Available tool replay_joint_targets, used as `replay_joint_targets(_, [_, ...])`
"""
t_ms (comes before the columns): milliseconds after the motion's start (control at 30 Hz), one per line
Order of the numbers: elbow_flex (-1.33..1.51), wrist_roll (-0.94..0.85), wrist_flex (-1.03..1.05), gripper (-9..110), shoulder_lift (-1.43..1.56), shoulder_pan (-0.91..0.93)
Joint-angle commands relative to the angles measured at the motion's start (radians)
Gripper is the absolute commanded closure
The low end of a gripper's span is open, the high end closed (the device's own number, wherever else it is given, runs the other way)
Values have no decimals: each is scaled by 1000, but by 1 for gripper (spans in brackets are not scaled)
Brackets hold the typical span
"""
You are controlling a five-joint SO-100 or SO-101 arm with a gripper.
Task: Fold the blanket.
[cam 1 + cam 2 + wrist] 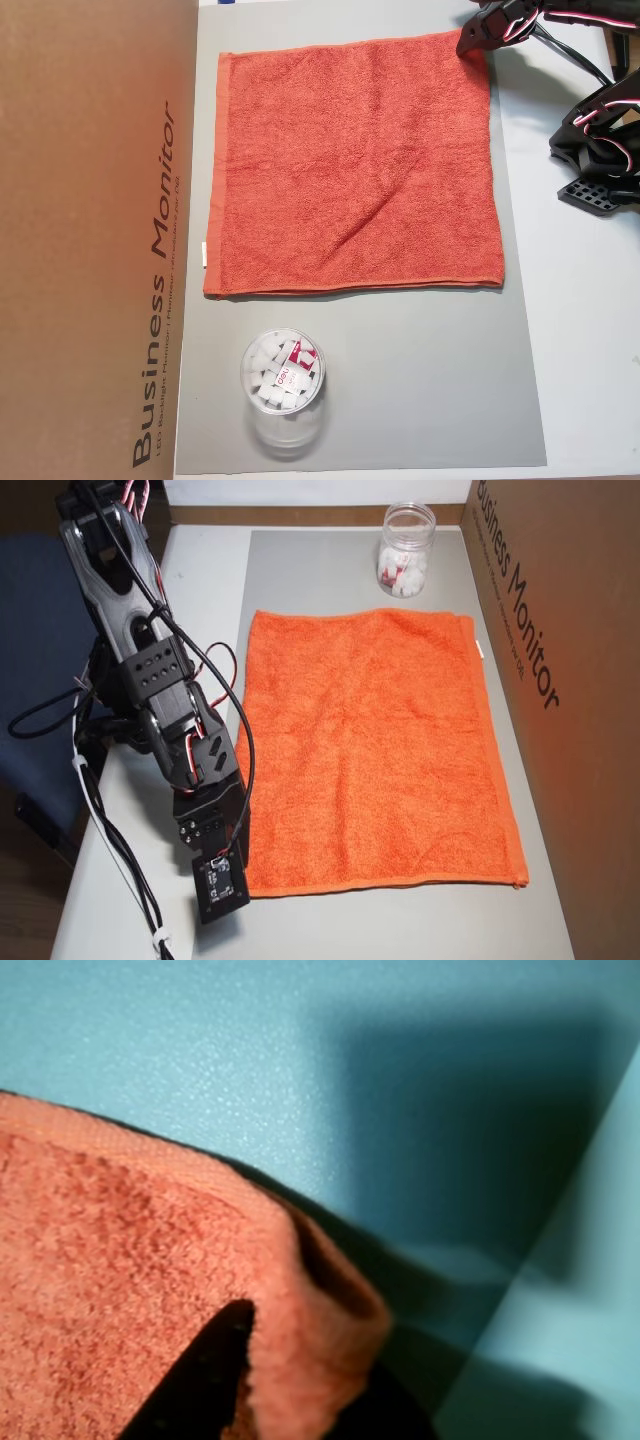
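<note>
In an overhead view the blanket [355, 165] lies flat and open on the grey mat [420, 380], with the clear cup [283, 388] just below its lower hem. The pincer [474, 42] sits at the blanket's top right corner, the corner farthest from the cup. It is soft terry cloth, light and limp, so I judge it will sag and drag when lifted, and it has no stiff part to push.

In the wrist view a corner of the blanket [130, 1290] is raised from the mat and bent over into a small hump. One dark finger [205, 1380] presses on top of it, and a dark shape shows under the cloth, so the pincer seems to be closed on this corner.

In the other overhead view the blanket [370, 750] spreads out flat below the cup [405, 550], and the arm [160, 700] reaches down to its lower left corner. The thick hem at a corner is the best place to hold, because the pile there gives the fingers friction.
</note>
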Motion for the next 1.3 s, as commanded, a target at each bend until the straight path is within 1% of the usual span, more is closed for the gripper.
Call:
replay_joint_targets(0, [2, 5, -9, 102, 3, -2])
replay_joint_targets(400, [-9, 5, 6, 102, 32, 14])
replay_joint_targets(767, [0, 5, 8, 102, 172, 26])
replay_joint_targets(1267, [0, 5, 6, 102, 345, -8])
